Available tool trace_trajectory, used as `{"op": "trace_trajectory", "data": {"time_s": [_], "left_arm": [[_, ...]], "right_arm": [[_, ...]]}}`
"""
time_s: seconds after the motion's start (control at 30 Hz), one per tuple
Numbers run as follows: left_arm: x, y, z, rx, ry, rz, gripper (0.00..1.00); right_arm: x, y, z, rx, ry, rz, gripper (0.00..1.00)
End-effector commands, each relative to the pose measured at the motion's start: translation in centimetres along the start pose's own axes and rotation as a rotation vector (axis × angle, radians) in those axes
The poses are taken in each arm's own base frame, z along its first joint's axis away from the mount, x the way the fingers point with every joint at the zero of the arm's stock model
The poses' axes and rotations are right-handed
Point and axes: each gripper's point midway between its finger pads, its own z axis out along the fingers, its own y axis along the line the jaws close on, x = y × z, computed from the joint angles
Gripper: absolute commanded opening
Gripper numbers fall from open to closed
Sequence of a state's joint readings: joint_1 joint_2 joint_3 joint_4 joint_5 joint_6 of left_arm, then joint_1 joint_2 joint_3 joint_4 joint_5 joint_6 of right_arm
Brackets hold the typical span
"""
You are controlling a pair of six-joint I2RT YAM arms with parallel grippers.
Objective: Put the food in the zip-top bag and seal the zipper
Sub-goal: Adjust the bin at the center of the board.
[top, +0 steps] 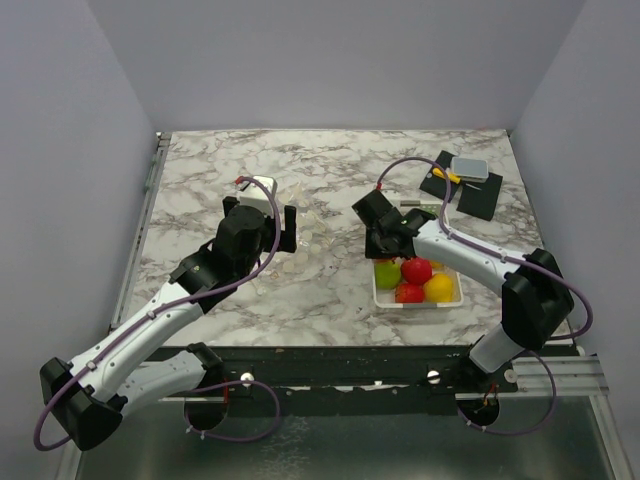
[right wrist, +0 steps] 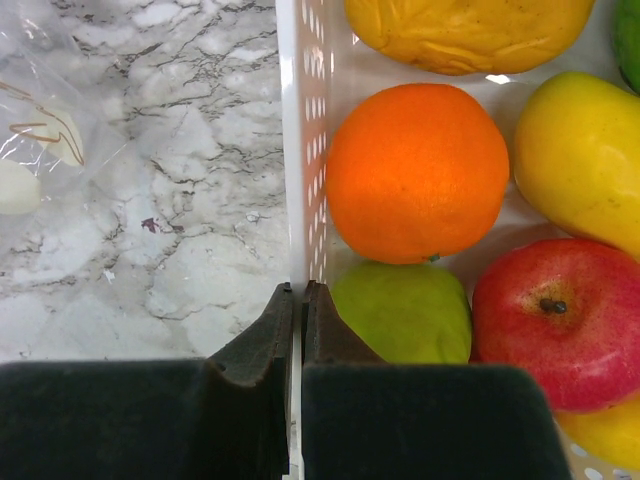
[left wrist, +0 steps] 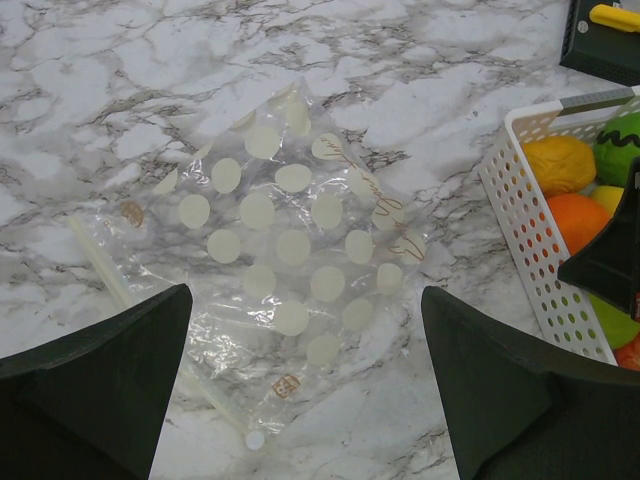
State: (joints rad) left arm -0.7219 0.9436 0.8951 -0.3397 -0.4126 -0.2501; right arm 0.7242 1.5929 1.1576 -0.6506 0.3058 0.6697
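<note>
Right wrist view: the right pincer (right wrist: 298,295) is clamped on the side wall of the white basket (right wrist: 300,150), one finger inside and one outside, and the food (right wrist: 417,172) lies in that basket. In the left wrist view, the left pincer (left wrist: 305,295) stands wide above the clear spotted bag (left wrist: 290,250), which lies flat on the marble table (left wrist: 400,60) near the basket.

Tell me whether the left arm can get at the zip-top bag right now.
Probably yes. The left gripper hangs open directly over the zip-top bag, which lies flat on the marble table with nothing on top of it. The white basket sits off to one side, apart from the bag.
</note>
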Motion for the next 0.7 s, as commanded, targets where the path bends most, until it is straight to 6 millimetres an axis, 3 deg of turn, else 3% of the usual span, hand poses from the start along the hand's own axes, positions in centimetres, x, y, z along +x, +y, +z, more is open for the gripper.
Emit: {"op": "trace_trajectory", "data": {"time_s": [0.0, 0.1, 0.2, 0.37, 0.67], "left_arm": [[0.0, 0.6, 0.1, -0.032, 0.004, 0.010, 0.99], [0.1, 0.6, 0.1, -0.034, 0.007, 0.012, 0.99], [0.1, 0.7, 0.1, -0.039, 0.007, 0.012, 0.99], [0.0, 1.0, 0.0, -0.051, -0.001, 0.008, 0.99], [-0.5, 1.6, -0.3, -0.078, -0.022, -0.007, 0.99]], "right_arm": [[-0.6, -0.3, -0.5, 0.038, -0.057, 0.027, 0.01], [-0.9, -0.3, -0.9, 0.049, -0.071, 0.021, 0.04], [-1.6, -0.3, -1.7, 0.058, -0.099, 0.012, 0.24], [-2.7, -0.2, -3.2, 0.058, -0.134, 0.004, 0.43], [-5.0, 1.8, -7.1, -0.071, -0.210, -0.001, 0.56]]}}
